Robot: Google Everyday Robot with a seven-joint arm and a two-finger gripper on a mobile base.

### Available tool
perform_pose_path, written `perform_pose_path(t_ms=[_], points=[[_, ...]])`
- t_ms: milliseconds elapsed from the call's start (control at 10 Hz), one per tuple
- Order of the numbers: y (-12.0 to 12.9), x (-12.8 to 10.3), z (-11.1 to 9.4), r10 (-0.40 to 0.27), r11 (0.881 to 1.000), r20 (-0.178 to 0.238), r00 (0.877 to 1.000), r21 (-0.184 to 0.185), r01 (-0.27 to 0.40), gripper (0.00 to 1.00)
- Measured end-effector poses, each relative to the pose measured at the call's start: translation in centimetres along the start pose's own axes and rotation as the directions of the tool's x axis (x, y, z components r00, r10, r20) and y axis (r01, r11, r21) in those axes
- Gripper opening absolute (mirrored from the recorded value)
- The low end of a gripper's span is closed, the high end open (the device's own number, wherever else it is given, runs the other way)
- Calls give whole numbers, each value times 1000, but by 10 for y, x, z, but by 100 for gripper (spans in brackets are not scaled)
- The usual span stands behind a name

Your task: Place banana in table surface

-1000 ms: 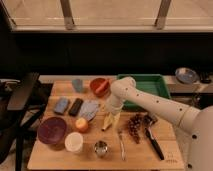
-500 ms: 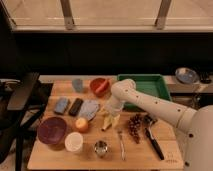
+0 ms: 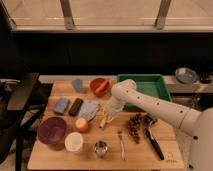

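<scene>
The pale yellow banana [image 3: 104, 120] lies on the light brown wooden table surface [image 3: 150, 152], just right of the round orange fruit [image 3: 81, 124]. My gripper [image 3: 110, 113] reaches down from the white arm [image 3: 150, 104] and sits right over the banana's upper end, at or just above it. The arm comes in from the right edge and crosses in front of the green tray [image 3: 150, 85].
Near the banana are a grey cloth [image 3: 89, 108], a dark block [image 3: 75, 106], a blue sponge [image 3: 61, 105], a purple bowl [image 3: 52, 131], a white cup [image 3: 74, 142], a metal cup [image 3: 101, 148], a fork [image 3: 121, 145], grapes [image 3: 135, 126], a black-handled tool [image 3: 153, 137] and a red bowl [image 3: 99, 86].
The arm and gripper have barely moved; the gripper stays over the banana by the orange fruit.
</scene>
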Motion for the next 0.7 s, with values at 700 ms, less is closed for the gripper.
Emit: perform_pose_path(t_ms=[700], points=[[-11, -6, -65, 33, 992, -40, 999, 125, -28, 2]])
